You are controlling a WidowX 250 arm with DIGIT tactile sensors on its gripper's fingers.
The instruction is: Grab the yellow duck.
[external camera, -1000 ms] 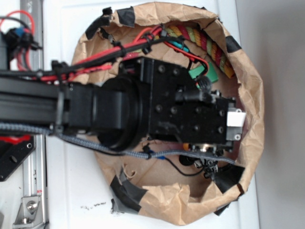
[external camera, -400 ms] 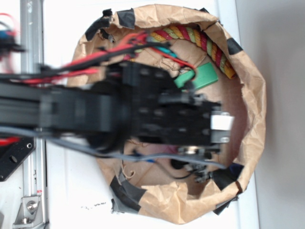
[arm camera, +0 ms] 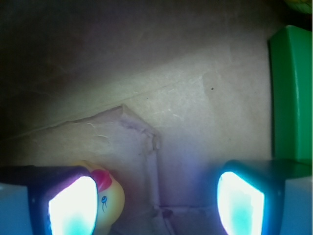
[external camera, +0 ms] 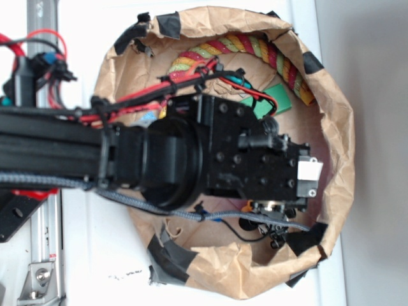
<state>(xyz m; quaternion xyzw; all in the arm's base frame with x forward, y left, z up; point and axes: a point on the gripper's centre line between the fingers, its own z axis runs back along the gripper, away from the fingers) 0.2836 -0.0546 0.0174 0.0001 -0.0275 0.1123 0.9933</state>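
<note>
Since a moment ago the arm (external camera: 95, 153) has steadied from a blur, and more of the rope (external camera: 255, 51) shows along the bowl's far wall. Crumpled brown paper forms that bowl (external camera: 335, 146), its rim patched with black tape. Striped red, green and yellow, the twisted rope curves past a flat green block (arm camera: 292, 93) with smooth, squared edges. From overhead the black, boxy gripper (external camera: 274, 210) covers the bowl's middle, hiding the duck. At the wrist view the fingers (arm camera: 73, 208) glow white-blue and stand spread wide with creased paper floor between them. Glossy, rounded and yellow, the duck (arm camera: 110, 200) sits just beside the left-hand finger, on its inner side, half hidden behind it and cut off by the bottom edge. Its red beak points up and its eye faces the gap; its long axis cannot be made out
</note>
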